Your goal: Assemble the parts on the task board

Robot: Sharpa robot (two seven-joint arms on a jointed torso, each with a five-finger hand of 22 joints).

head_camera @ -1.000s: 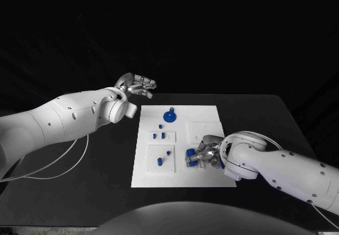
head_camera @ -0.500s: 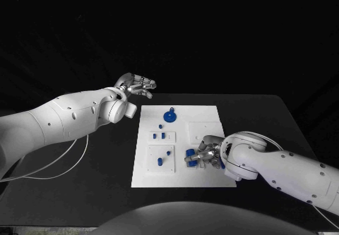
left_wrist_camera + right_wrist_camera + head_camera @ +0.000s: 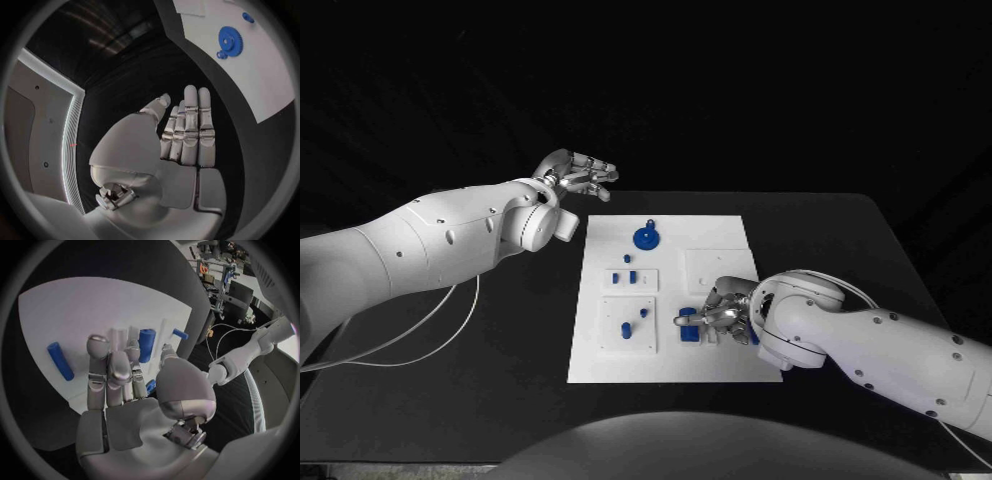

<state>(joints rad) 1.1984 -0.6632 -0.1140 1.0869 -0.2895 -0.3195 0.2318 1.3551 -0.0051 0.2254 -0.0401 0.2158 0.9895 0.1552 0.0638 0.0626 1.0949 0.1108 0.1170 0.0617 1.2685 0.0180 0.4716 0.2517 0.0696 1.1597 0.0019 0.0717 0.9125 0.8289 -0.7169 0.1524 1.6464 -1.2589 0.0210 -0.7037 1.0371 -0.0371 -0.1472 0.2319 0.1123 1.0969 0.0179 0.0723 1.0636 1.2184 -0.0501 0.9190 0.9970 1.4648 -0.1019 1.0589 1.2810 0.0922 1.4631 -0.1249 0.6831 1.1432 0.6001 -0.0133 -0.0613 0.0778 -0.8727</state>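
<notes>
My left robot hand [image 3: 577,174] is up past the far left corner of the white task board [image 3: 733,360] on the black counter [image 3: 516,330]. Its fingers [image 3: 190,125] are straight and side by side, and it holds nothing. My right robot hand [image 3: 721,318] is low over the near right part of the board. Its fingers [image 3: 112,365] are around a blue peg [image 3: 146,345], but I cannot tell if it really holds it. A blue gear [image 3: 648,238] lies near the far end.

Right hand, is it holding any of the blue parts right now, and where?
It cannot be told for sure. The right hand has its fingers down among small blue cylindrical parts on the white task board, but no grip shows.
</notes>
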